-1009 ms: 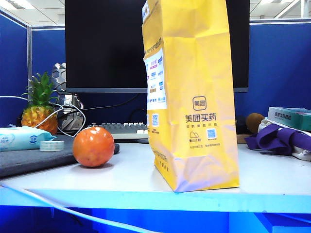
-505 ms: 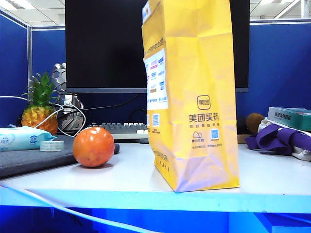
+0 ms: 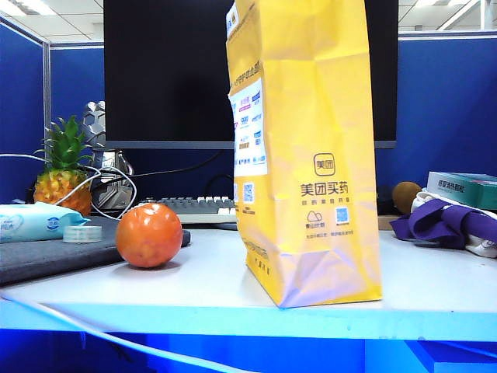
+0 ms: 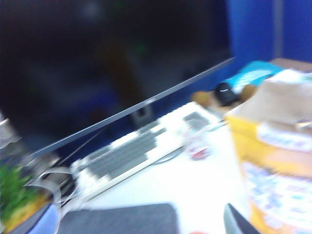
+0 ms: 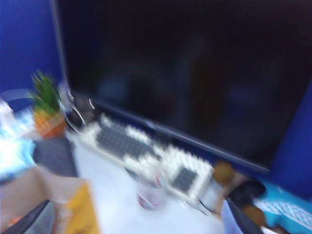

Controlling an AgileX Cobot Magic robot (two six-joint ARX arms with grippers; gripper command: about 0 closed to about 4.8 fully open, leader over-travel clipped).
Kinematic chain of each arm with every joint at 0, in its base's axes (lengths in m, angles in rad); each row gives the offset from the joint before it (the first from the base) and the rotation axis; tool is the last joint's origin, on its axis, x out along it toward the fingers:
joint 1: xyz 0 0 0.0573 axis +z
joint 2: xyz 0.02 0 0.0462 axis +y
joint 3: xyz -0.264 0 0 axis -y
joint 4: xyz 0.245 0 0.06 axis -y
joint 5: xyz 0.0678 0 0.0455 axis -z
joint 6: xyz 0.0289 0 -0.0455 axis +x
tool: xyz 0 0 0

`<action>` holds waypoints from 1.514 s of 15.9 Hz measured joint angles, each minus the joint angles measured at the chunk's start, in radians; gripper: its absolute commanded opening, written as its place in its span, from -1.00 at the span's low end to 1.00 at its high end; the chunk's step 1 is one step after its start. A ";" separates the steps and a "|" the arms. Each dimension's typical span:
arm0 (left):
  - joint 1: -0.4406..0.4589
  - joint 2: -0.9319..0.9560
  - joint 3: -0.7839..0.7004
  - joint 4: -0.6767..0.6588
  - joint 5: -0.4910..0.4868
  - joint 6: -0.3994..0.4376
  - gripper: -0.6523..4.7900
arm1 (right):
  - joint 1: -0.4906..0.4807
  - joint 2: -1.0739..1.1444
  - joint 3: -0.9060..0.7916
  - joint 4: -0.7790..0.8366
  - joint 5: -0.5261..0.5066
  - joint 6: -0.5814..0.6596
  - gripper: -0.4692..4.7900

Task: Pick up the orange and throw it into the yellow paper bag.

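Exterior view: the orange (image 3: 149, 235) sits on the white counter (image 3: 217, 284), left of the yellow paper bag (image 3: 307, 155) and clearly apart from it, just beside the edge of a grey mat (image 3: 46, 252). The bag stands upright near the counter's front edge, narrow printed side facing left, top cut off by the frame. Neither arm appears in this view.

Behind: dark monitor (image 3: 167, 70), keyboard (image 3: 198, 206), toy pineapple (image 3: 64, 167) at far left, pack of wipes (image 3: 35, 221), purple cloth (image 3: 446, 221) at right.

Left wrist view, heavily blurred: left gripper (image 4: 239, 222) shows only one dark finger tip at the frame edge, next to the bag's yellow wall (image 4: 278, 175); finger spacing cannot be told.

Right wrist view, also blurred: right gripper (image 5: 131, 222) has two dark finger tips at opposite frame corners, spread wide, holding nothing. It looks down over the bag's open mouth (image 5: 44, 195) toward the keyboard (image 5: 146, 156).
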 measured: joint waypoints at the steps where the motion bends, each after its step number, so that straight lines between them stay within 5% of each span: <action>1: 0.000 -0.021 -0.038 0.016 -0.021 -0.010 1.00 | 0.004 -0.087 -0.106 0.066 0.005 0.025 1.00; 5: 0.000 -0.099 -0.278 0.166 -0.092 -0.129 1.00 | 0.003 -0.317 -0.610 0.426 0.051 0.136 1.00; 9: 0.000 -0.095 -0.463 0.468 -0.053 -0.132 1.00 | 0.031 -0.259 -1.007 0.835 0.109 0.282 1.00; 11: 0.000 -0.092 -0.489 0.478 -0.082 -0.130 1.00 | 0.030 -0.240 -1.041 0.923 0.170 0.282 1.00; 13: 0.000 -0.057 -0.504 0.493 -0.013 -0.124 1.00 | 0.030 -0.232 -1.045 0.906 0.199 0.281 1.00; 17: 0.000 0.038 -0.525 0.477 -0.029 -0.132 1.00 | 0.030 -0.210 -1.048 0.866 0.209 0.280 1.00; 19: 0.000 0.038 -0.525 0.441 -0.034 -0.214 1.00 | 0.030 -0.212 -1.047 0.868 0.215 0.288 1.00; 24: 0.000 0.038 -0.525 0.410 -0.034 -0.237 1.00 | 0.030 -0.212 -1.047 0.867 0.218 0.289 1.00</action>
